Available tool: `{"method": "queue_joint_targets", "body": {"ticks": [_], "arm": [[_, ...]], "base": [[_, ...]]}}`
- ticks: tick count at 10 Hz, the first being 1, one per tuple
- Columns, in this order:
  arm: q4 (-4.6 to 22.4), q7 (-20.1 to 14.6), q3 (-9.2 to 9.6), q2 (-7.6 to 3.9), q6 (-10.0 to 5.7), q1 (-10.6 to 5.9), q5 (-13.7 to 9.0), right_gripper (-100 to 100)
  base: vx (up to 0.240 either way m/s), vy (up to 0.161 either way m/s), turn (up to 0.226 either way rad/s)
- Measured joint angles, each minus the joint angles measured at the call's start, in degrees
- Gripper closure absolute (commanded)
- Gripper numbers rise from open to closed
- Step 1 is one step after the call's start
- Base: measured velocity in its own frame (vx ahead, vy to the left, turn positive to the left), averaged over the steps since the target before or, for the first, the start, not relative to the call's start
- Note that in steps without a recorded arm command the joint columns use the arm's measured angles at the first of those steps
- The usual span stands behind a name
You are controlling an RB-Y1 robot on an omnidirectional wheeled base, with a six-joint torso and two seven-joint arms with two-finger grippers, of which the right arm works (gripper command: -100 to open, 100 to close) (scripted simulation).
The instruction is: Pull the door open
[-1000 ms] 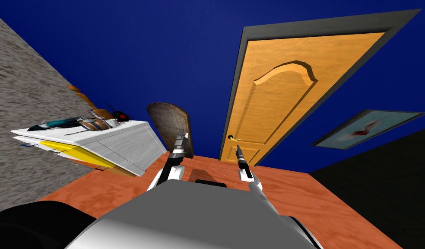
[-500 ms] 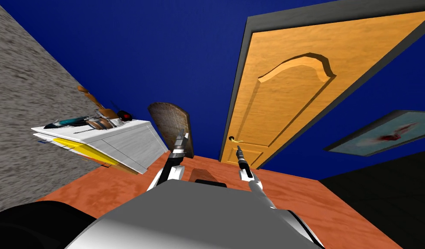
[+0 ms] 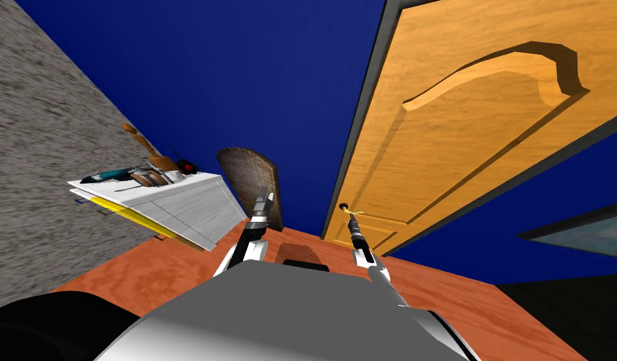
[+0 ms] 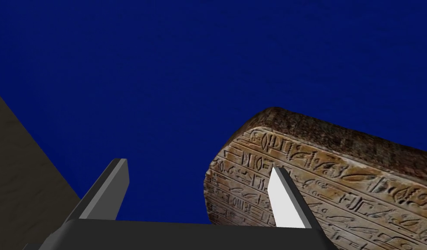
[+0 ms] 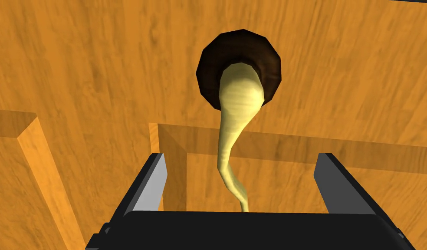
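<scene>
Closer in: my base has rolled up to the orange door. Right gripper is spread wide and empty, fingers either side of the pale lever handle. Next, I judge: clamp it, then pull back. Left gripper idles, also spread.

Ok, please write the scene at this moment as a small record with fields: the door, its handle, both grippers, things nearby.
door: orange wood, appears shut in its dark grey frame
handle: pale yellow lever on a dark round plate, not gripped
right gripper: open, fingers either side of the handle
left gripper: open, holding nothing, pointing towards a carved stone slab
nearby: white cabinet to my left, blue wall
</scene>
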Motion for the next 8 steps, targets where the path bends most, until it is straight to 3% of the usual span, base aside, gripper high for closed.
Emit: {"method": "queue_joint_targets", "body": {"ticks": [1,3,4,7,8], "arm": [[-2.2,-0.7,-0.50,-1.36,1.07,1.68,-0.4,-100],[1.0,-2.0,-0.99,-2.68,-0.74,1.15,-0.8,-100],[3.9,-3.0,-1.22,-3.70,-2.81,0.90,-1.0,-100],[2.1,-3.7,-1.96,-4.89,-2.28,2.40,-1.5,-100],[2.1,-3.8,-2.01,-4.99,-2.32,2.42,-1.6,100]], "base": [[0.103,0.015,0.114],[0.141,0.010,0.158],[0.140,0.008,0.046],[0.084,-0.008,0.048],[-0.014,0.003,-0.032]]}}
